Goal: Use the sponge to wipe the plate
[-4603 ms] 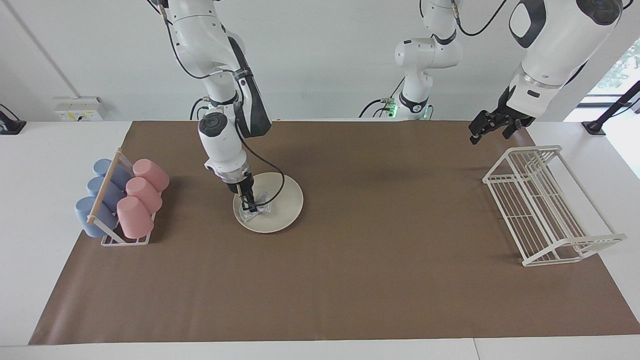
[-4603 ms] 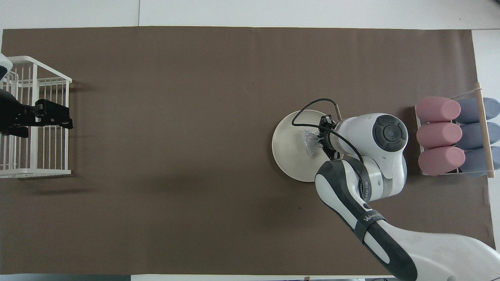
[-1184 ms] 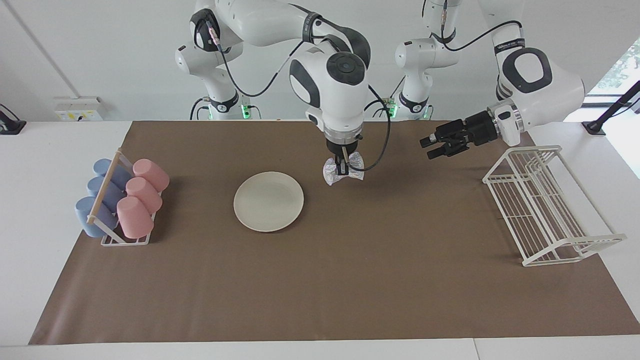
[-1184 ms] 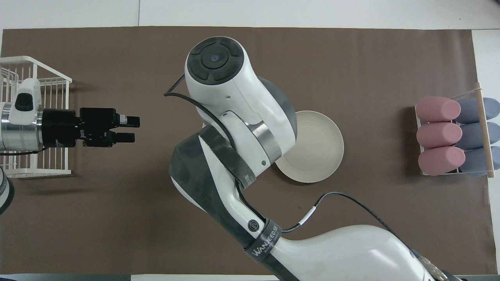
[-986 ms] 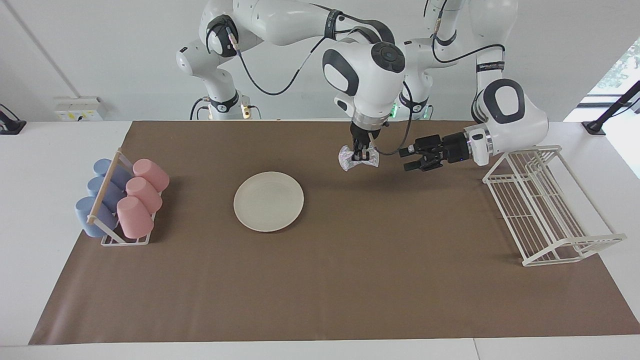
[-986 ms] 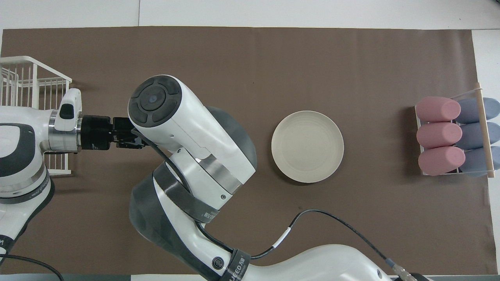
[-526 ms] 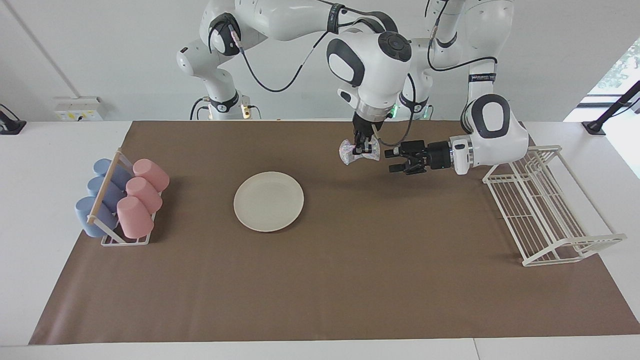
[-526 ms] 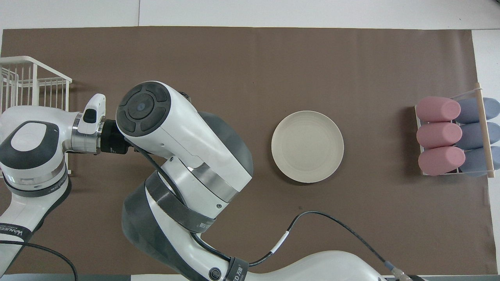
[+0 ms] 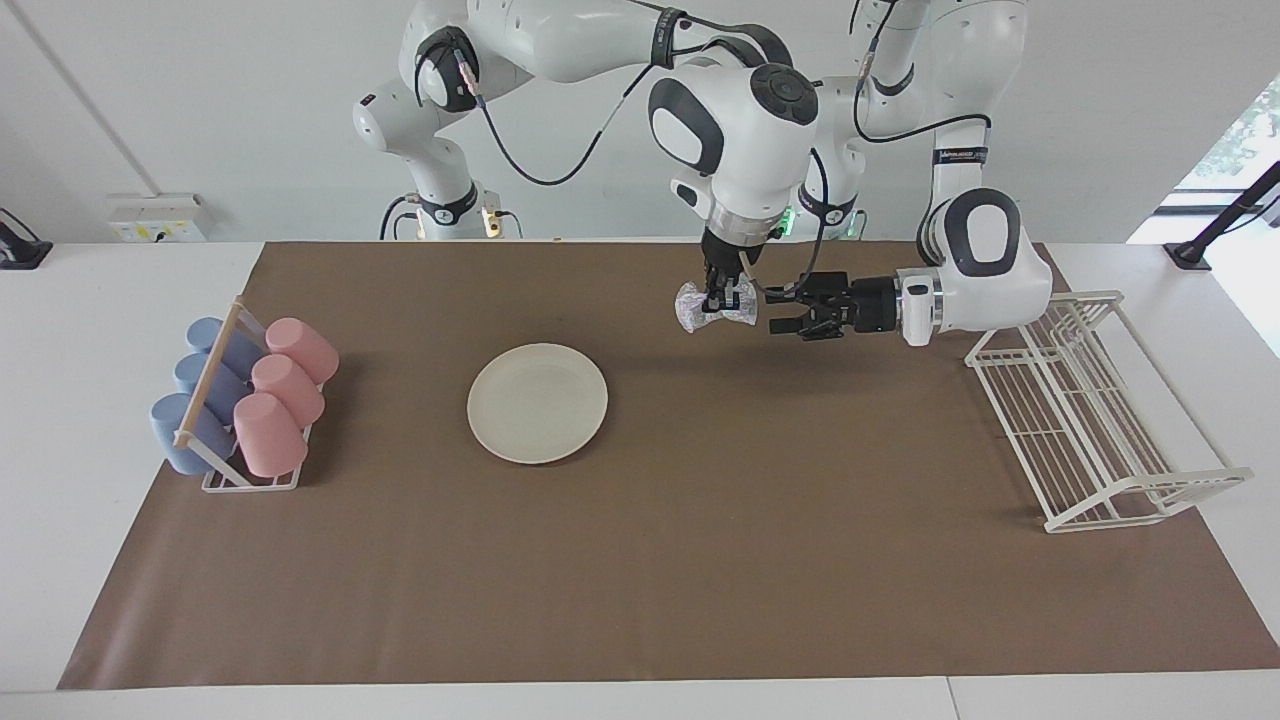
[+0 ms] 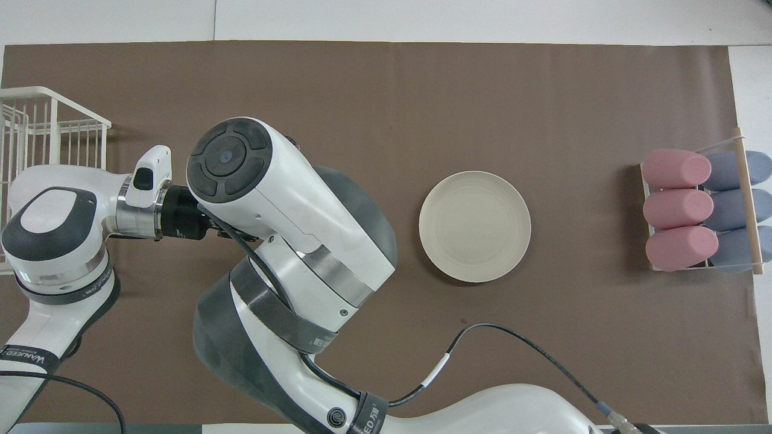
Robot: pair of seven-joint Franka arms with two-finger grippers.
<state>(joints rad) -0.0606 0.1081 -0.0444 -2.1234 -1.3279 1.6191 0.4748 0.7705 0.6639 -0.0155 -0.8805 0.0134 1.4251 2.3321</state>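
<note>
The cream-white plate [image 9: 537, 403] [image 10: 475, 226] lies bare on the brown mat. My right gripper [image 9: 716, 300] hangs over the mat between the plate and the wire rack, pointing down, shut on the silvery sponge [image 9: 692, 308], which dangles from its fingers. My left gripper [image 9: 778, 311] reaches in level from the rack's side, open, its fingertips a short gap from the sponge. In the overhead view the right arm's wrist [image 10: 253, 175] covers the sponge and both grippers.
A rack of pink and blue cups [image 9: 240, 395] [image 10: 702, 211] stands at the right arm's end of the table. A white wire rack [image 9: 1085, 410] [image 10: 36, 126] stands at the left arm's end. The right arm's cable hangs beside the sponge.
The left gripper has slid toward the sponge, closing most of the gap. The right gripper has lifted the sponge well up and carried it toward the wire rack. Earlier the sponge was on the plate.
</note>
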